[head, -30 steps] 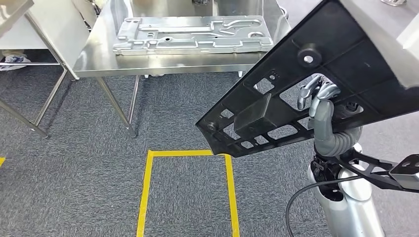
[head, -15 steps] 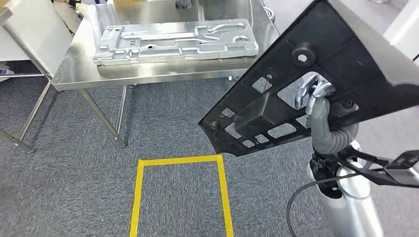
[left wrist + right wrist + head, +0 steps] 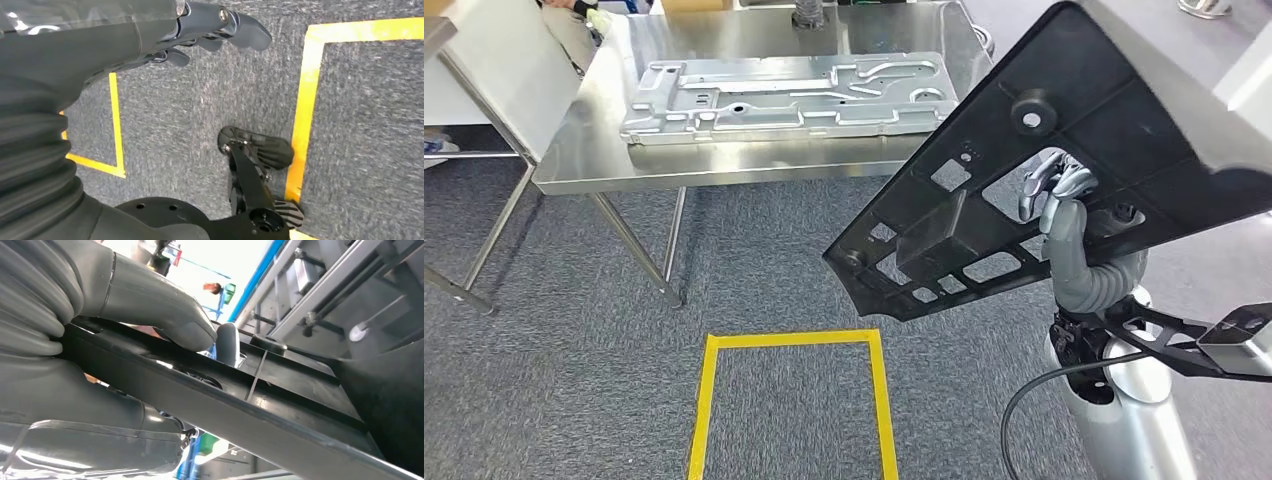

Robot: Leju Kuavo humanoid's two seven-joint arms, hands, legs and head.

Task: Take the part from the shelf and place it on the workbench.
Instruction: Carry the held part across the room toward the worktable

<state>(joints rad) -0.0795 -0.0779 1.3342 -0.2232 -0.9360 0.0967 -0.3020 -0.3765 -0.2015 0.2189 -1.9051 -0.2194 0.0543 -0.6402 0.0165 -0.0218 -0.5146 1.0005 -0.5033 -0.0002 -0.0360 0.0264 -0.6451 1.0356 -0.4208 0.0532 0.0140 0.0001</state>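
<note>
While right hand (image 3: 1064, 205) grips it — flat black perforated part (image 3: 984, 190).

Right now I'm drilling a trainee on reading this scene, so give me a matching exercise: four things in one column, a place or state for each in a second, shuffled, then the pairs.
Things:
1. black plastic part
2. stamped metal panel
3. yellow tape rectangle
4. left hand

Place or state:
A. lying flat on the steel workbench
B. hanging over the grey carpet, holding nothing
C. stuck on the floor in front of the workbench
D. held up off the table by the right hand

Pairs: 1-D, 2-A, 3-C, 4-B
</note>
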